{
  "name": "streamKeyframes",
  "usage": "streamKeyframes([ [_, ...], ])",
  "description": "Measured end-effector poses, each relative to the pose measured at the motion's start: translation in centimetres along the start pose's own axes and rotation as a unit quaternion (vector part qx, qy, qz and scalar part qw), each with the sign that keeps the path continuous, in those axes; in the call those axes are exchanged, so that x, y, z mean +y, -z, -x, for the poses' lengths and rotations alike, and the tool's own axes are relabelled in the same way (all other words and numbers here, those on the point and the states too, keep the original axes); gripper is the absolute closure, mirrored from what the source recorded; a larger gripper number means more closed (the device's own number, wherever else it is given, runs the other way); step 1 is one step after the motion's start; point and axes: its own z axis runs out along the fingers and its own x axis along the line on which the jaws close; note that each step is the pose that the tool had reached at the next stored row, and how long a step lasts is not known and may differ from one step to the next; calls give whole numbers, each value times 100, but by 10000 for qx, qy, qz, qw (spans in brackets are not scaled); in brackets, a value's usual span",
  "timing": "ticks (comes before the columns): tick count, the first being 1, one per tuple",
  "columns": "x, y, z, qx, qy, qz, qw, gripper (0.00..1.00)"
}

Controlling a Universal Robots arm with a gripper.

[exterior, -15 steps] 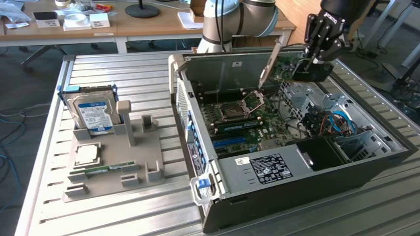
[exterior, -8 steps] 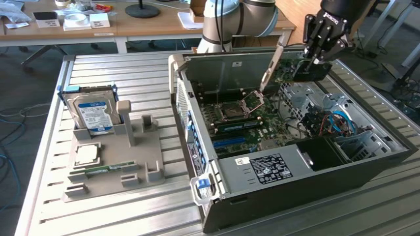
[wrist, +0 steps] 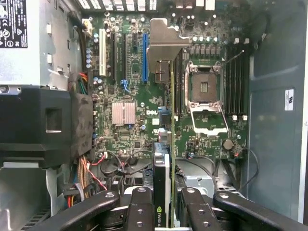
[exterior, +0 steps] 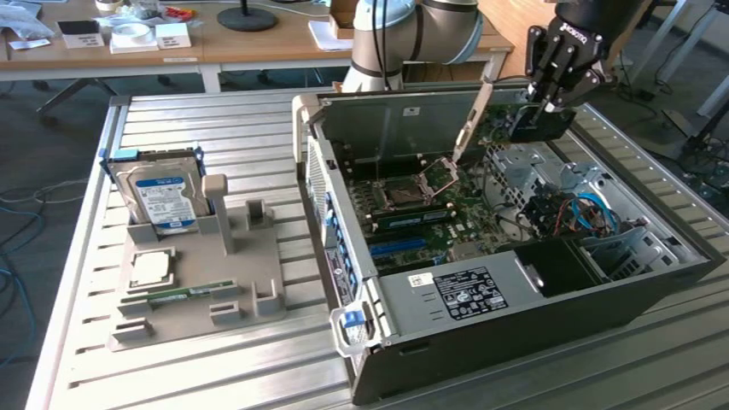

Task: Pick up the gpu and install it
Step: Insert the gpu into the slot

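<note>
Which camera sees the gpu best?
The wrist view: the gpu sits close, edge-on, clamped in the end effector, silver bracket ahead. The exterior view shows it far off, hanging over the open computer case.

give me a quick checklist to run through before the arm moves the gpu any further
1. gpu clamped in the gripper: ok
2. gpu hanging above the open case: ok
3. blue slot on the board empty: ok
4. card edge lined up with that slot: not ok, it looks offset to one side in the wrist view
5. loose wires clear of the way down: cannot tell
6. hard drive and memory stick parked on the grey tray, away from the case: ok
</note>
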Motion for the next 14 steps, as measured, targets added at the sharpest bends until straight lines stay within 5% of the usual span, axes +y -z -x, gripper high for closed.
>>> streamKeyframes([
  [6, 55, -8, 3, 0, 4, -6, 10000, 73],
  [14, 283, -19, 0, -1, 4, -23, 10000, 73],
])
